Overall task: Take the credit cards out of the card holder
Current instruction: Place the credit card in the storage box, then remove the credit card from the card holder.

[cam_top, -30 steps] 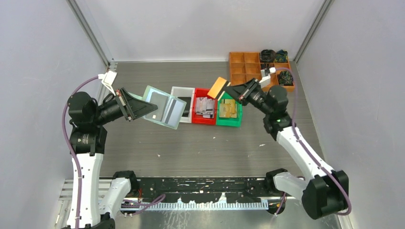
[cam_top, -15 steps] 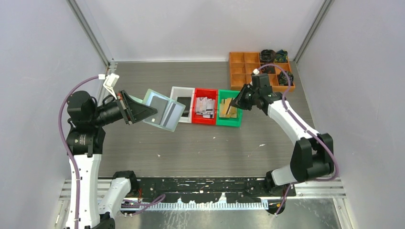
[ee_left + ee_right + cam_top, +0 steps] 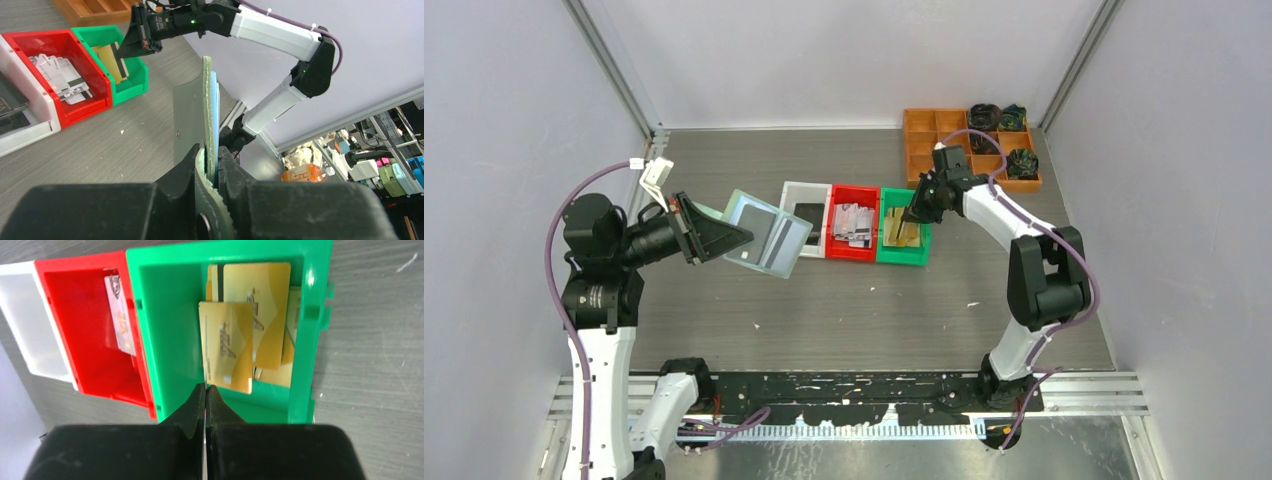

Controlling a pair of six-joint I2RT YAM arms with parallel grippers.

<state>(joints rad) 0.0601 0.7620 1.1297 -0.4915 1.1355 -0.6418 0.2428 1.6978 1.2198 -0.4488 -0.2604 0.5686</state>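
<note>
My left gripper (image 3: 744, 238) (image 3: 216, 156) is shut on the pale mint-green card holder (image 3: 769, 235), which hangs open above the table left of the bins. The left wrist view shows the holder (image 3: 207, 110) edge-on between the jaws. My right gripper (image 3: 915, 212) (image 3: 205, 386) is shut on a gold credit card (image 3: 114, 59), lowered into the green bin (image 3: 902, 258). That card's thin edge (image 3: 205, 355) rises from the fingertips. Several gold cards (image 3: 267, 315) lie in the green bin. Pale printed cards (image 3: 854, 222) lie in the red bin (image 3: 852, 255), and a dark card (image 3: 810, 212) lies in the white bin (image 3: 796, 187).
The three bins stand side by side at mid-table. An orange compartment tray (image 3: 924, 150) with dark coiled items sits at the back right, just behind my right wrist. Grey walls close in both sides.
My right arm has swung the gold card from above the bins down into the green bin. My left gripper holds the card holder almost where it was.
</note>
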